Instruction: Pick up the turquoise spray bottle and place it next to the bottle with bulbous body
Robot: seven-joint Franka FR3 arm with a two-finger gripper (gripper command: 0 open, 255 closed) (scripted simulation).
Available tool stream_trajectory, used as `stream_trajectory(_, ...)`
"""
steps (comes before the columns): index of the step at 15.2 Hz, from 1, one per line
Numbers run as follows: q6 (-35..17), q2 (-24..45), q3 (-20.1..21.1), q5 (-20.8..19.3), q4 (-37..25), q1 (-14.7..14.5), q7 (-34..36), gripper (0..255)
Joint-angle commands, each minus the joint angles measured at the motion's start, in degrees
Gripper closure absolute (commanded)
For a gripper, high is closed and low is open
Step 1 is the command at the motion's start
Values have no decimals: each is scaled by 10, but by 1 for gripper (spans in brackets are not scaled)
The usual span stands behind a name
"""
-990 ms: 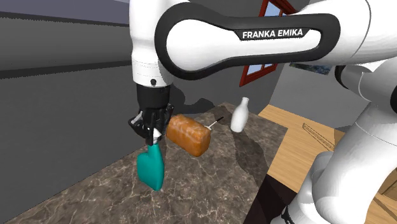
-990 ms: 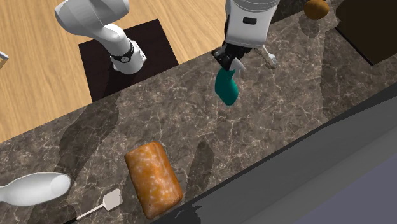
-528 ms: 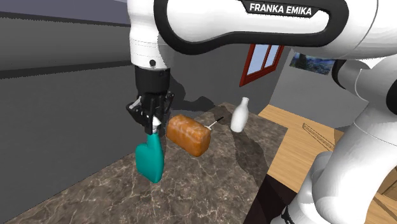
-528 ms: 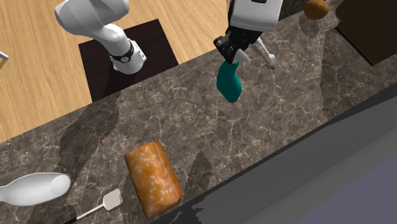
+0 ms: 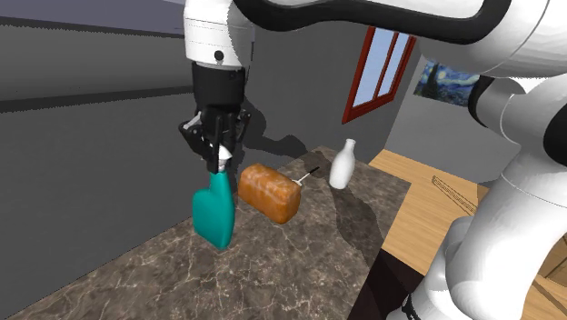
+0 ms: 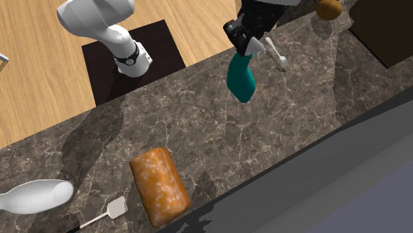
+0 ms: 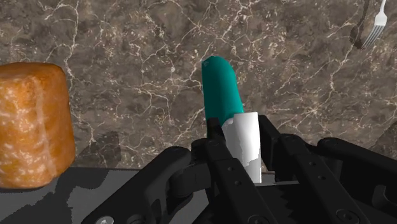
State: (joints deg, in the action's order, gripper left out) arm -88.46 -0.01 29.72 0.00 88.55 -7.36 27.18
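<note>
The turquoise spray bottle [image 5: 215, 216] hangs in the air above the dark marble counter [image 5: 273, 264], held by its white spray head. My black gripper [image 5: 219, 160] is shut on that head, with the teal body hanging below it. In the second exterior view the gripper [image 6: 246, 43] holds the bottle [image 6: 240, 78] over the counter near its upper edge. The wrist view has the white head [image 7: 245, 141] clasped between the fingers and the teal body [image 7: 221, 91] pointing away. The white bulbous bottle [image 5: 342, 165] stands at the counter's far end, and lies at the second exterior view's lower left [image 6: 34, 196].
A brown bread loaf [image 5: 269, 192] lies on the counter between the held bottle and the white bottle. A small white spatula [image 6: 107, 212] rests beside the loaf. A fork [image 6: 276, 54] and a brown round object [image 6: 328, 8] sit near the gripper. A dark wall borders the counter.
The gripper has risen with the spray bottle in it, lifting it higher above the counter. The grip stays the same.
</note>
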Motion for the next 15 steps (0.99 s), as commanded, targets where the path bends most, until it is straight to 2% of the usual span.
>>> stream_trajectory(1,18,6,2,-3,-23,-2,3,255)
stream_trajectory(15,154,79,16,-43,-222,-26,27,255)
